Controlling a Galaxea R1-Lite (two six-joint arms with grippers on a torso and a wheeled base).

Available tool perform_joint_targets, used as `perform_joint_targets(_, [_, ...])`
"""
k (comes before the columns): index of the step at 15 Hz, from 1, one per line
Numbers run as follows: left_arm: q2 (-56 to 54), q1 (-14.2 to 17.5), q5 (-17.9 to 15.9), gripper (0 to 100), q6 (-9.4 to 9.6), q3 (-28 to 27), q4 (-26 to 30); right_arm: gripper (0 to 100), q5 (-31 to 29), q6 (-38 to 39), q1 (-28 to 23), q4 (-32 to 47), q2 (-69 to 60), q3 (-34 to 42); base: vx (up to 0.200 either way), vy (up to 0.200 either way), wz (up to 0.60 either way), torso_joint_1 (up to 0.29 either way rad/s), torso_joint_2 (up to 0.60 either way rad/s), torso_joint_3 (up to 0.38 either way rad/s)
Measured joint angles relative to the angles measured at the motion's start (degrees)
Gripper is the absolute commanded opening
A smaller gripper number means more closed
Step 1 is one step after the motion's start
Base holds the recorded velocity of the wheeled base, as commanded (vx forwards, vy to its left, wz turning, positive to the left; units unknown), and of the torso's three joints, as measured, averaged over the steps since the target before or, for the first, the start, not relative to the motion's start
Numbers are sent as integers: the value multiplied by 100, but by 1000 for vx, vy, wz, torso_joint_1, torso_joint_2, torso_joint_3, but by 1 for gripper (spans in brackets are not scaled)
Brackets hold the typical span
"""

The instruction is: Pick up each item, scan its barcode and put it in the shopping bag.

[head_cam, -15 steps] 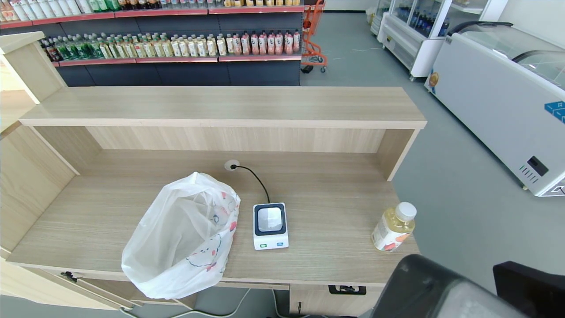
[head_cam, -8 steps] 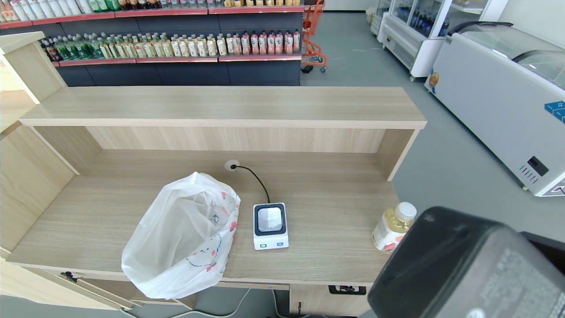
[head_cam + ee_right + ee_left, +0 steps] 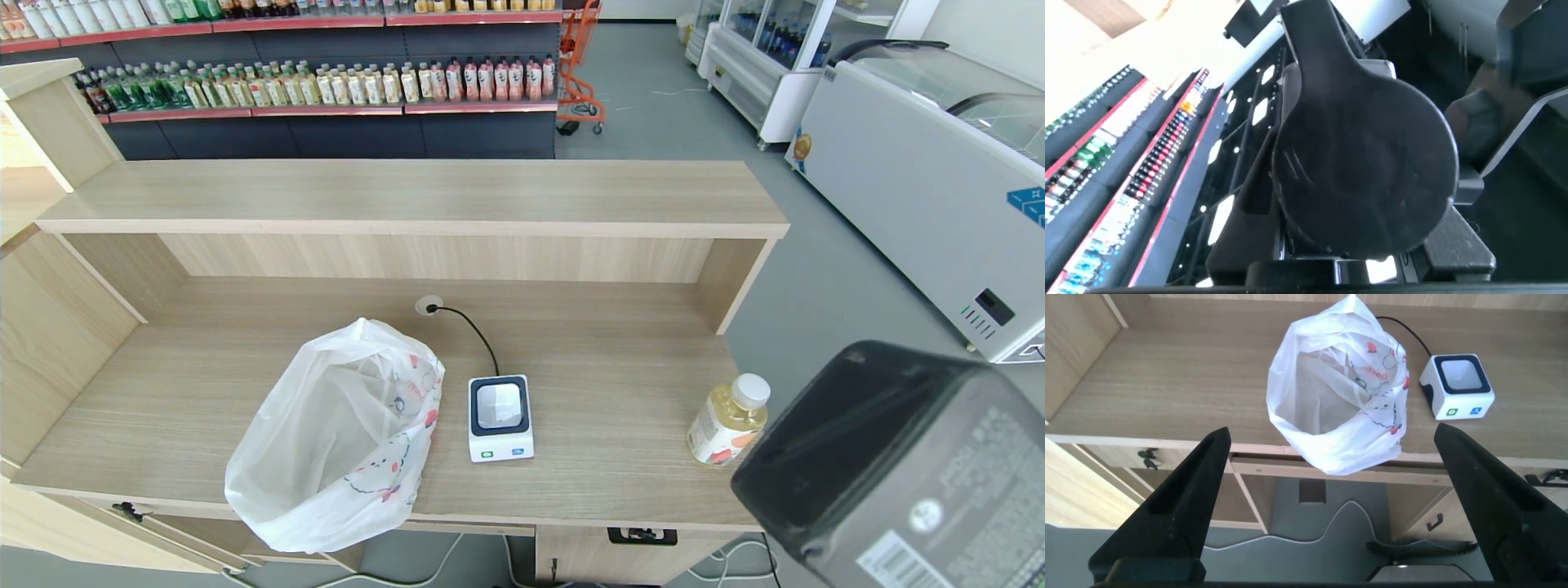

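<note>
A white plastic shopping bag (image 3: pixel 335 433) stands open-mouthed at the counter's front edge, slightly left of centre; the left wrist view looks down into the bag (image 3: pixel 1339 392). Just right of it sits a small white barcode scanner (image 3: pixel 500 416) with a dark window, shown too in the left wrist view (image 3: pixel 1458 385). A bottle (image 3: pixel 729 420) of pale yellow drink with a white cap stands upright near the counter's right front corner. My left gripper (image 3: pixel 1327 531) hangs open in front of the counter, off the bag. A dark object with a barcode label, held in my right gripper (image 3: pixel 898 465), is raised just right of the bottle.
The wooden counter (image 3: pixel 604 359) has a raised back shelf and side walls. The scanner's black cable (image 3: pixel 478 331) runs to a hole at the back. Shelves of drinks (image 3: pixel 326 82) and freezers (image 3: pixel 922 163) stand beyond.
The dark object in my right gripper has risen further into the head view from the lower right, briefly covering part of the bottle, then shifted right. Bag, scanner and bottle have not moved.
</note>
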State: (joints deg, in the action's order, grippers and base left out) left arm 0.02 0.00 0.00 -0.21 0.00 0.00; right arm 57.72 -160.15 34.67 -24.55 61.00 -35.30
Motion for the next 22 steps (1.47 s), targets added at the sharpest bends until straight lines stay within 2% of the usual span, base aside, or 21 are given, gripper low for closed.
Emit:
perform_joint_targets(5, [0,0,0,100,5,0,0,0,-2,90,-66,178,-98,37,0,0,0,0,0,0])
perform_joint_targets(7, [0,0,0,100,0,0,0,0,-90,788,-317,222,-122,-79,0,0,0,0,0,0])
perform_joint_targets(8, [0,0,0,100,0,0,0,0,-340,1314,-584,239,-122,-300,0,0,0,0,0,0])
perform_joint_targets(9, [0,0,0,100,0,0,0,0,-875,2157,-951,226,-133,-649,0,0,0,0,0,0])
perform_joint_targets(11, [0,0,0,100,2,0,0,0,-2414,4365,-1447,318,-221,-959,0,0,0,0,0,0])
perform_joint_targets(13, [0,0,0,100,0,0,0,0,-3290,6148,-1827,701,-378,-538,0,0,0,0,0,0])
perform_joint_targets(16, [0,0,0,100,5,0,0,0,-3550,7409,-2560,1178,-549,48,0,0,0,0,0,0])
perform_joint_targets(19, [0,0,0,100,2,0,0,0,-3611,9411,-2955,1534,-706,72,0,0,0,0,0,0])
perform_joint_targets(21, [0,0,0,100,5,0,0,0,-3646,11278,-3068,1782,-773,-107,0,0,0,0,0,0])
perform_joint_targets(22, [0,0,0,100,2,0,0,0,-3699,12590,-3079,1848,-778,-249,0,0,0,0,0,0])
